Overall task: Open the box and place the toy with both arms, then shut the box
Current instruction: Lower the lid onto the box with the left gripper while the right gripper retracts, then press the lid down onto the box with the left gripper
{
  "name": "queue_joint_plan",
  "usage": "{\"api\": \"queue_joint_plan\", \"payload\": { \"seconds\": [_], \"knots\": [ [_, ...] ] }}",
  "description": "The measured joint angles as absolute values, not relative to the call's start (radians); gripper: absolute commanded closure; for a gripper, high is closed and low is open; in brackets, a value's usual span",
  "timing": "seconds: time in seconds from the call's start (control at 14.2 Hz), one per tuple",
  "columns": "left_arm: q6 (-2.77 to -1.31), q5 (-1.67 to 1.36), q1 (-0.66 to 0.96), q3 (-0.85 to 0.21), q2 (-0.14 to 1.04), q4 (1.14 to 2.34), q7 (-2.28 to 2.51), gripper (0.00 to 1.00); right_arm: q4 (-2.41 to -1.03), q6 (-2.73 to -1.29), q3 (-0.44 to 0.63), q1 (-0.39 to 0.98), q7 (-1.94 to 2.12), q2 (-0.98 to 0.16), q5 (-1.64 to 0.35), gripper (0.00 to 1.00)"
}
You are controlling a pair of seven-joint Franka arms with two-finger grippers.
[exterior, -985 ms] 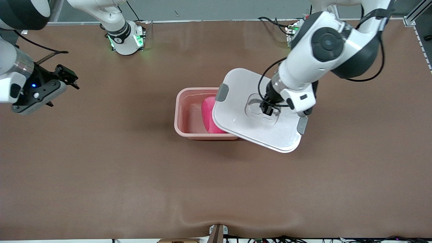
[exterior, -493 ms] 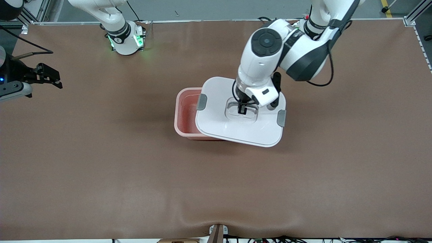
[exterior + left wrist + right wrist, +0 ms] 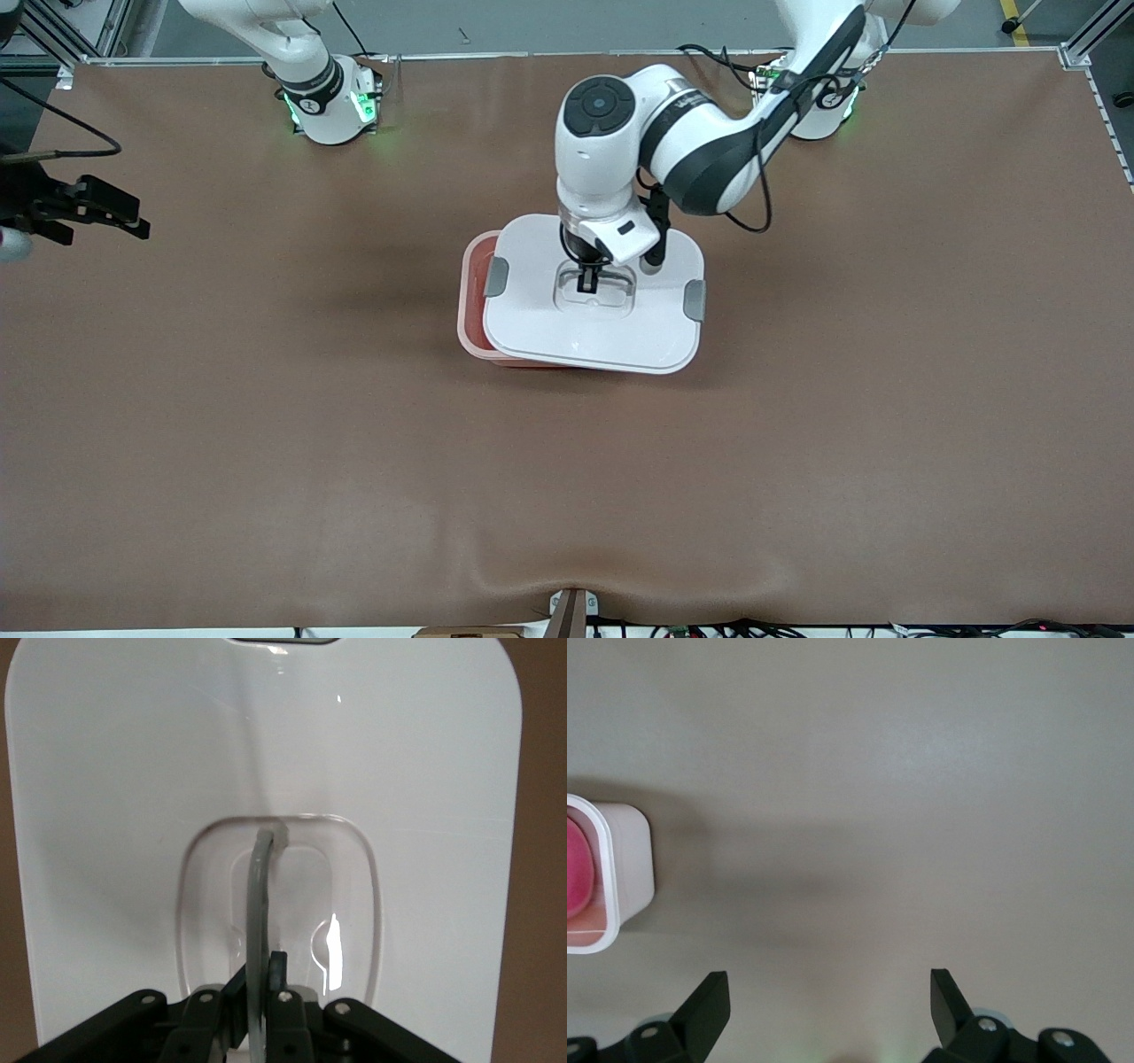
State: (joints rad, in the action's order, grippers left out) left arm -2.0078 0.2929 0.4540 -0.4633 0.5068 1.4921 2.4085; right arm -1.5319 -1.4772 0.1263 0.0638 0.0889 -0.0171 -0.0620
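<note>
My left gripper (image 3: 586, 282) is shut on the clear handle (image 3: 260, 895) in the recess of the white lid (image 3: 594, 332). The lid sits over the pink box (image 3: 471, 306), shifted a little toward the left arm's end, so one strip of the box's rim shows. Grey clips (image 3: 495, 276) sit on the lid's short ends. The lid hides the toy in the front view. In the right wrist view a pink edge of the toy (image 3: 580, 877) shows inside the box (image 3: 629, 868). My right gripper (image 3: 133, 220) hangs open and empty over the right arm's end of the table.
Brown table mat (image 3: 354, 461) spreads all round the box. The two arm bases with green lights (image 3: 332, 102) (image 3: 819, 97) stand along the edge farthest from the front camera. A small bracket (image 3: 571, 611) sits at the table's nearest edge.
The left arm has swung the lid from the left arm's end over the box, squaring it up and covering the toy. The right gripper has drawn back toward its end of the table.
</note>
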Motion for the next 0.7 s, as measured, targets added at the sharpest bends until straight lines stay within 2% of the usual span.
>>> {"api": "queue_joint_plan", "payload": {
  "seconds": [0.7],
  "knots": [
    [-2.075,0.406,0.538,-0.461,0.574,1.492,2.619,1.00,-1.536,-1.473,0.137,0.064,0.064,0.019,-0.074,0.00]
  ]
}}
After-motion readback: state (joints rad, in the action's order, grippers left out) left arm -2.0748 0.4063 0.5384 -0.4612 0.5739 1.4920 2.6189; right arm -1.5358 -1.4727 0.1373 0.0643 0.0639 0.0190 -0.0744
